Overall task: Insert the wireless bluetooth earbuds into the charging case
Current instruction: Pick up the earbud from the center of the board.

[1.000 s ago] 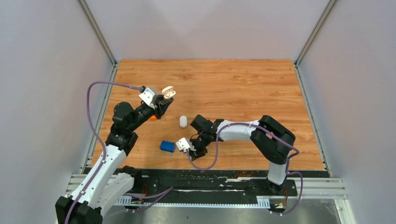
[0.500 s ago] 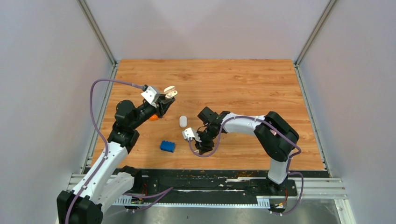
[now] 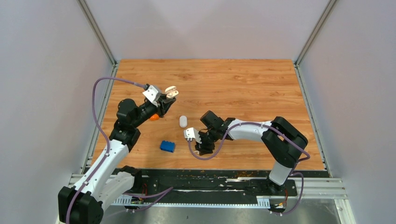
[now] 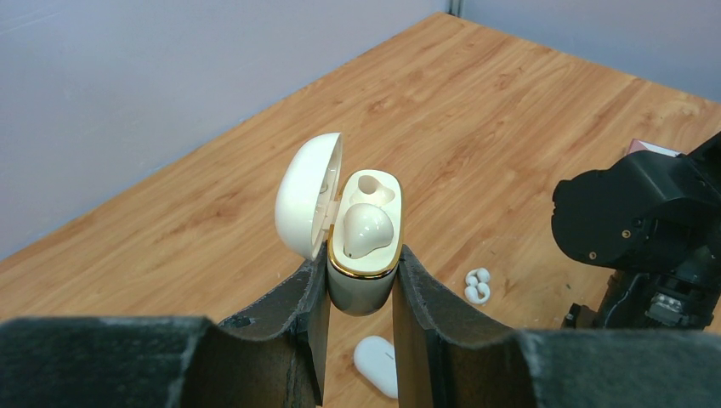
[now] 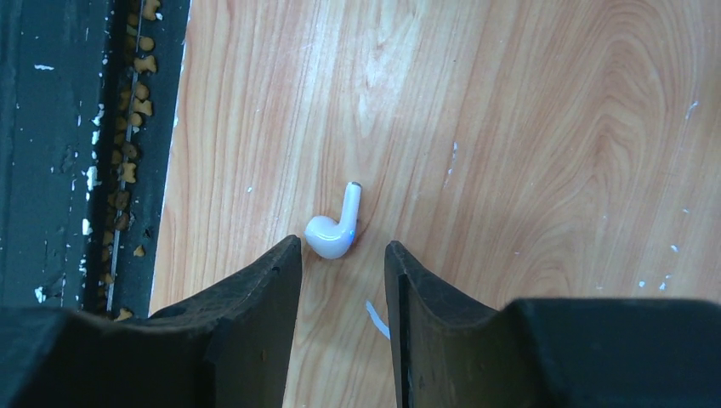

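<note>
My left gripper [image 4: 361, 262] is shut on the cream charging case [image 4: 364, 285] and holds it up above the table, also seen from above as the case [image 3: 170, 92]. Its lid [image 4: 306, 204] stands open. One white earbud [image 4: 367, 229] sits in the nearer slot; the farther slot [image 4: 373, 186] is empty. My right gripper [image 5: 342, 248] points down at the table near its front edge, open. A white stemmed earbud [image 5: 335, 231] lies on the wood just beyond its fingertips, close to the left finger [image 5: 276, 280]. In the top view this earbud shows partly, as a white bit at the right gripper's fingertips.
A white oval pod [image 3: 183, 121] lies between the arms, a blue brick [image 3: 167, 146] sits left of the right gripper, and an orange thing [image 3: 153, 117] is under the left arm. A small white looped piece [image 4: 478, 286] lies on the wood. The black front rail [image 5: 76, 170] runs beside the right gripper.
The right gripper has shifted right, away from the blue brick, and its jaws have widened. The left gripper, still holding the case, has barely moved.
</note>
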